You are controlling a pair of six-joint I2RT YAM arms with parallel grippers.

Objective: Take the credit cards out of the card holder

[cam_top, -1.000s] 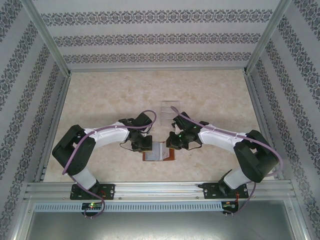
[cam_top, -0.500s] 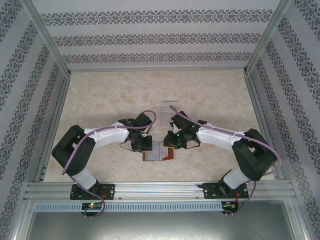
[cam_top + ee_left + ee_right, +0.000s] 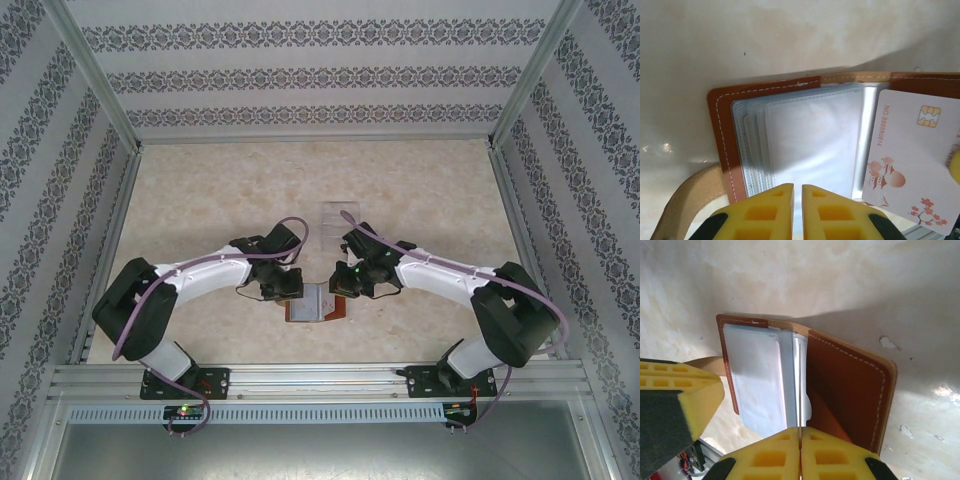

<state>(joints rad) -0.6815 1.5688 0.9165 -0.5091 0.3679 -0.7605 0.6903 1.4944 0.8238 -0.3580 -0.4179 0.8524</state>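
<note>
Since a second ago the left arm [image 3: 190, 280] has dropped its elbow down toward the lower left of the overhead frame. The right arm [image 3: 450, 280] has edged a touch toward the middle. The card holder [image 3: 318, 305] has not shifted.

The pale marbled surface [image 3: 200, 190] is bare apart from two things. A clear plastic tray [image 3: 335, 214] sits just above centre. The brown leather holder lies open below it, between the two wrists. That layout looks deliberate, I'd say: the tray is close enough to take cards as they come out.

The holder lies flat with its stack of clear, blue-grey sleeves facing up and its tan strap [image 3: 682, 202] trailing off at the lower left of the left wrist view. The left gripper [image 3: 793, 210] is closed, its yellow pads almost touching, right at the near edge of the sleeves. I'd guess it is there to pin the holder so it doesn't drag. Whether it pinches a sleeve I cannot tell.

One credit card [image 3: 910, 160], white with a gold chip and pinkish print, sits tilted over the right half of the holder. The right gripper [image 3: 800, 452] is clamped shut on it. In its own view the card shows as a thin pale edge rising from between the pads. The card seems at least partly out of its pocket, so this step is likely mid-pull. Any cards left in the sleeves are too hard to make out.
</note>
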